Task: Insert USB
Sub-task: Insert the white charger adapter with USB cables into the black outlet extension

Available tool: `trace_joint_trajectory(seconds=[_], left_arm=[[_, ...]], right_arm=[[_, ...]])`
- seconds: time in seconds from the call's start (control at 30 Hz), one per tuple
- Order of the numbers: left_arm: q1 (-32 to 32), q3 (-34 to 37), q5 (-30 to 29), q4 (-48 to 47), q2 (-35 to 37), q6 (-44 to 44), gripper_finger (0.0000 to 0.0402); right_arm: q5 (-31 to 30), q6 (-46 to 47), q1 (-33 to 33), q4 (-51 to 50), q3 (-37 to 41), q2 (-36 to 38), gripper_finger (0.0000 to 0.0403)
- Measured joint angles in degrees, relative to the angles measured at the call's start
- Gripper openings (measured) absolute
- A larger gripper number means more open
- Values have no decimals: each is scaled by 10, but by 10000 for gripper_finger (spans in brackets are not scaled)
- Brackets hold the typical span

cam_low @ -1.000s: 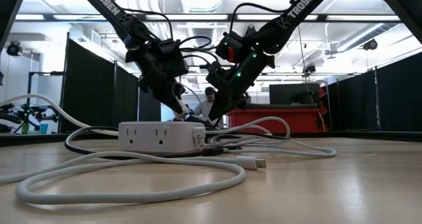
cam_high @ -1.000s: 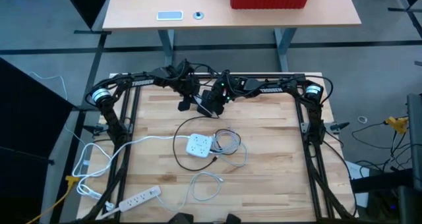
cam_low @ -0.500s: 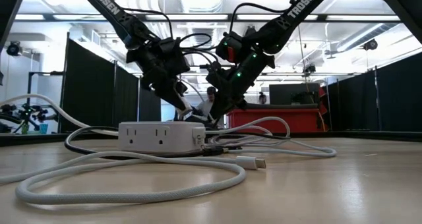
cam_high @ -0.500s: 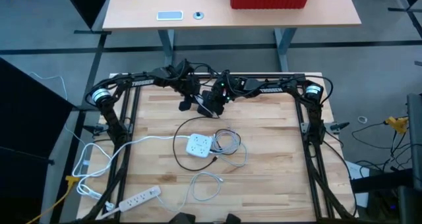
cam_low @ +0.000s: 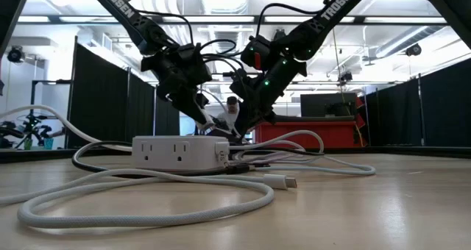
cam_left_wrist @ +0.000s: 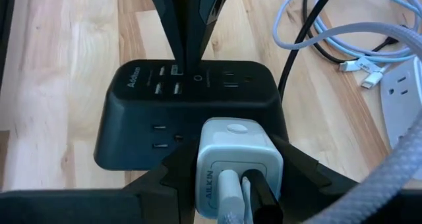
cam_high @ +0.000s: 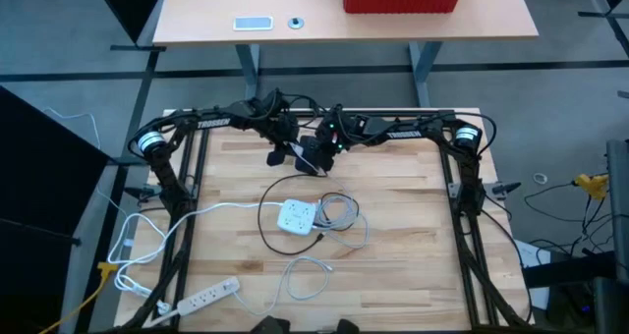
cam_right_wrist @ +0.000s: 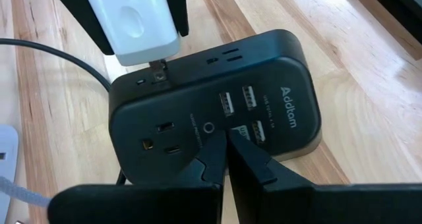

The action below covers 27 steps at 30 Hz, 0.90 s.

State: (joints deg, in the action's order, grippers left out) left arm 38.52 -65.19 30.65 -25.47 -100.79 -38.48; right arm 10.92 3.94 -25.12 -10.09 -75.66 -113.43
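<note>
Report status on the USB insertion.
Left pincer shut on white charger, at black power strip. Right pincer shut over strip's USB ports. No obstruction seen.

plug blades [cam_right_wrist: 157, 71]: one visible under white charger [cam_right_wrist: 135, 20] | USB tip: unseen

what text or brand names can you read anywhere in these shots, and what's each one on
"Addtam" on the black power hub, printed beside its USB ports.
"TROSSEN" on the arm links in the low view.
Lettering on the white charger held in the left pincer, too blurred to read.
Nothing readable on the white power strips.
</note>
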Motion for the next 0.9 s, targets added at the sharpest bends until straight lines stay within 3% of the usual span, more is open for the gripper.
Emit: trace_joint_trajectory(seconds=[0.37,0.9], left_arm=[[0,4,0,2,-1,5,130],[0,45,20,76,-3,39,130]], right_arm=[[0,1,0,0,0,0,0],[6,0,1,-6,0,-1,0]])
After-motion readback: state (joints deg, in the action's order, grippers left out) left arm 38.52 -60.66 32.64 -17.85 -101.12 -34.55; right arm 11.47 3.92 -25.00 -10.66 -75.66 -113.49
